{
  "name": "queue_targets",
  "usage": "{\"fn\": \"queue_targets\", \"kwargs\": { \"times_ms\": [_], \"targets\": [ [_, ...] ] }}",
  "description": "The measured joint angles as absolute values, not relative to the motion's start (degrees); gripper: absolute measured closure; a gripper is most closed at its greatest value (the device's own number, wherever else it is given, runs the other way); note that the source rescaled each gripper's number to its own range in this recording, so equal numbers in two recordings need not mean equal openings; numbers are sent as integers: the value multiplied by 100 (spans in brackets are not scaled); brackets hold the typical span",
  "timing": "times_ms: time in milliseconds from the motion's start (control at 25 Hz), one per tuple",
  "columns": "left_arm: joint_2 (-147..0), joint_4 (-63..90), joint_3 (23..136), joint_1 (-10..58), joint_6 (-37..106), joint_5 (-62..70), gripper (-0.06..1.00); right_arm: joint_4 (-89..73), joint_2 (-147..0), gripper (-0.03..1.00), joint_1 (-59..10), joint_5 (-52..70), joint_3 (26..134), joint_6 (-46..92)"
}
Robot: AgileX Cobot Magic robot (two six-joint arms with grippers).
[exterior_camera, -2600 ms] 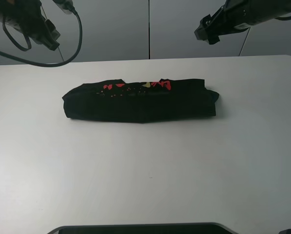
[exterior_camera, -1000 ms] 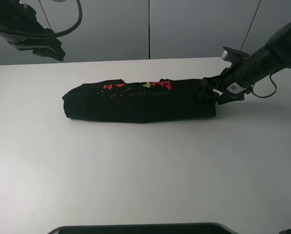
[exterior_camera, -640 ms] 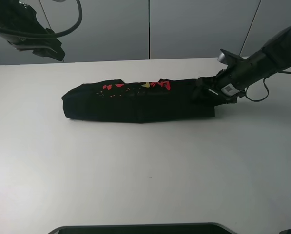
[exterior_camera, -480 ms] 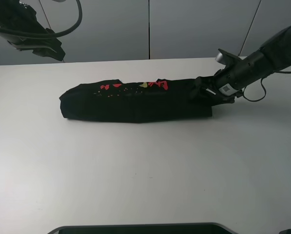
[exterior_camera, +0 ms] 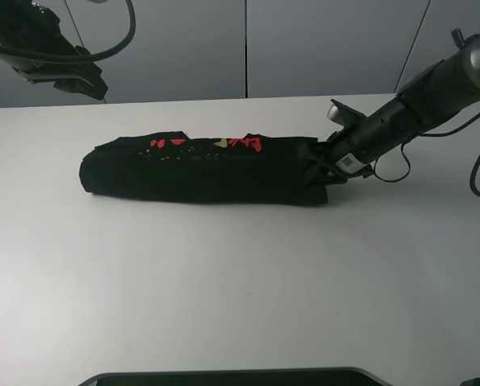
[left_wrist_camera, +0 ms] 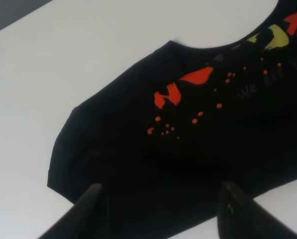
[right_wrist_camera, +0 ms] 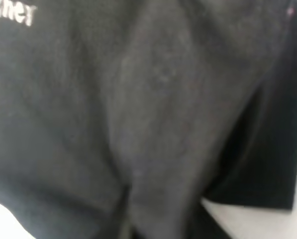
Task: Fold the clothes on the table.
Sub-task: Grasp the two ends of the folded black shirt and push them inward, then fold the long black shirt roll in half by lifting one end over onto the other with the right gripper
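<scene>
My right hand point(exterior_camera: 320, 162) is gripping the folded black printed T-shirt point(exterior_camera: 191, 170); layers are risking bunching.

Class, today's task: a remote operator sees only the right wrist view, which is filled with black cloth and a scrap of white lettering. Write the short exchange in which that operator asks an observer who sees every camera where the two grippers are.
Operator: Where on the shirt is my gripper?
Observer: The right gripper is at the right end of the T-shirt, which lies as a long folded band across the table.
Operator: And the other arm?
Observer: The left gripper is raised clear of the table, its camera looking down on the shirt's left end. Its jaws are open, with nothing between them.
</scene>
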State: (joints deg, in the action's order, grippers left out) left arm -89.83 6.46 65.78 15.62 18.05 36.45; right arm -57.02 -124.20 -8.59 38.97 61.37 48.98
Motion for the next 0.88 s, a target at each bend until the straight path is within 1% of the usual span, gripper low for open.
{"fn": "queue_targets", "kwargs": {
  "times_ms": [280,360,520,600,720,880],
  "targets": [
    [-8983,646,6578,1562,1817,3629,31,-5447,-12477,84,-859,4044,6198,4600],
    [-8983,646,6578,1562,1817,3629,31,-5085,-12406,84,-882,4015,6211,4107],
    [-8983,646,6578,1562,1817,3629,31,-3810,-12224,84,-871,3961,6211,2805],
    [-8983,646,6578,1562,1817,3629,31,-3172,-12115,84,-714,3985,6211,2129],
    [-8983,635,6578,1562,1817,3629,31,-2285,-11899,84,-236,4008,6200,1433],
    [-8983,624,6578,1562,1817,3629,31,-1191,-11551,84,490,3880,6224,1250]
  ]
}}
